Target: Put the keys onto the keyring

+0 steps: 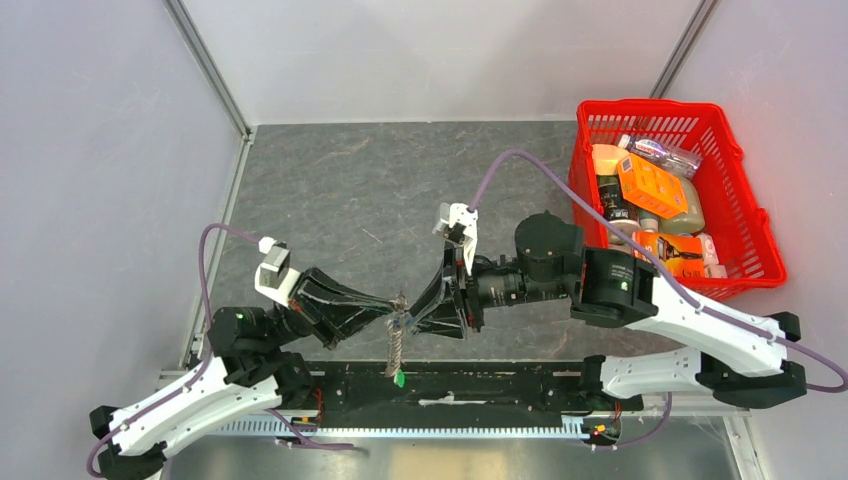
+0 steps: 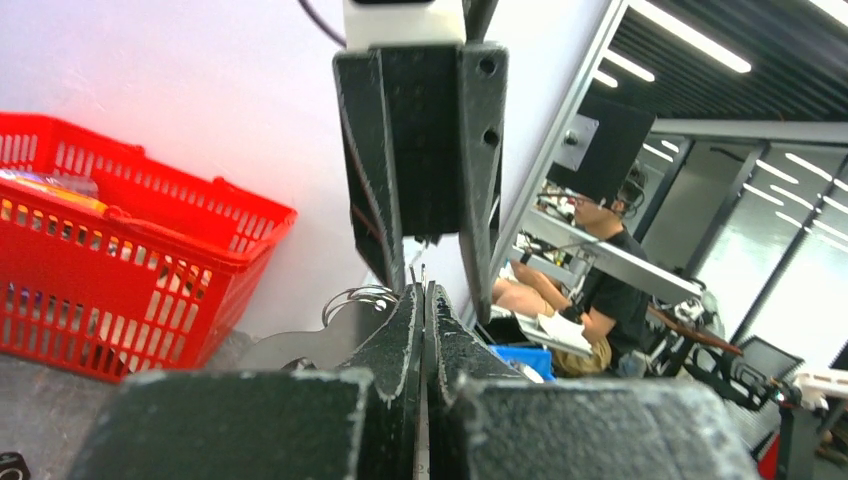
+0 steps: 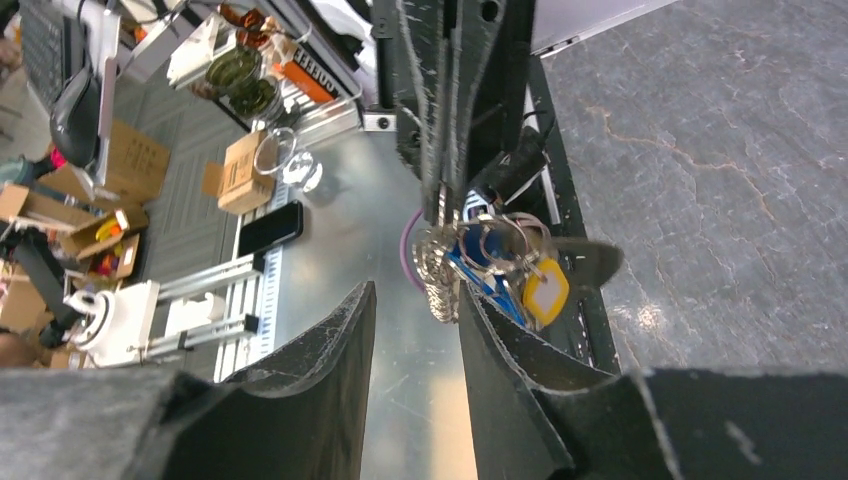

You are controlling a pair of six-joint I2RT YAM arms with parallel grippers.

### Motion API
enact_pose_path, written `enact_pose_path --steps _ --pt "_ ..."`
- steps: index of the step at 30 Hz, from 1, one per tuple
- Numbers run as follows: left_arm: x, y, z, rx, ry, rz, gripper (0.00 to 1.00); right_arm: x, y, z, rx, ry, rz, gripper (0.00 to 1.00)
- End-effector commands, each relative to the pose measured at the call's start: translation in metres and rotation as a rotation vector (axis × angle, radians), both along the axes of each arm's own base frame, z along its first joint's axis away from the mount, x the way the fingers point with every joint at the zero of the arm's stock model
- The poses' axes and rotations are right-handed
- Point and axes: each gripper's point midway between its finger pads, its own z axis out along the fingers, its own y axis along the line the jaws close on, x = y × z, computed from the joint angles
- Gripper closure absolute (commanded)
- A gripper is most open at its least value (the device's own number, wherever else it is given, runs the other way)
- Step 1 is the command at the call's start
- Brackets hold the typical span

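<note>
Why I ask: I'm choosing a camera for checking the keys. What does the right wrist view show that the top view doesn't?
Only the right wrist view: the keys, with blue and yellow caps, bunched under the shut left gripper, and the right gripper with its fingers apart. Only the top view: the green tag at the end of the chain, the red basket and both arms. Both: the two grippers tip to tip, with the keyring hanging from the left one.

White-and-black arms (image 1: 690, 320), purple cables (image 1: 515, 153), scuffed black fingers (image 3: 330, 350), white wrist cameras (image 1: 272, 268).
</note>
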Motion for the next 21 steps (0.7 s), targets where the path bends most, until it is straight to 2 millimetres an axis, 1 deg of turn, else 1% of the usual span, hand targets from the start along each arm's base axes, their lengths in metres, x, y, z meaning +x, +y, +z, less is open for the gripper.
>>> enact_pose_path --steps 1,6,12,17,21 --pt "0.007 0.021 0.031 -0.17 0.013 0.063 0.98 0.015 0.005 0.036 0.192 0.021 -0.107 0.57" --pt "0.012 0.022 0.028 -0.203 0.03 0.076 0.98 0.021 0.006 0.045 0.291 0.025 -0.145 0.59" --pt "0.017 0.026 0.031 -0.243 0.036 0.107 0.98 0.028 0.0 0.06 0.35 -0.021 -0.188 0.61" --pt "0.021 0.032 0.035 -0.287 0.041 0.133 0.98 0.033 0.004 0.061 0.354 -0.03 -0.206 0.62" --pt "0.021 0.035 0.041 -0.32 0.035 0.134 0.98 0.037 0.008 0.06 0.369 -0.032 -0.22 0.63"
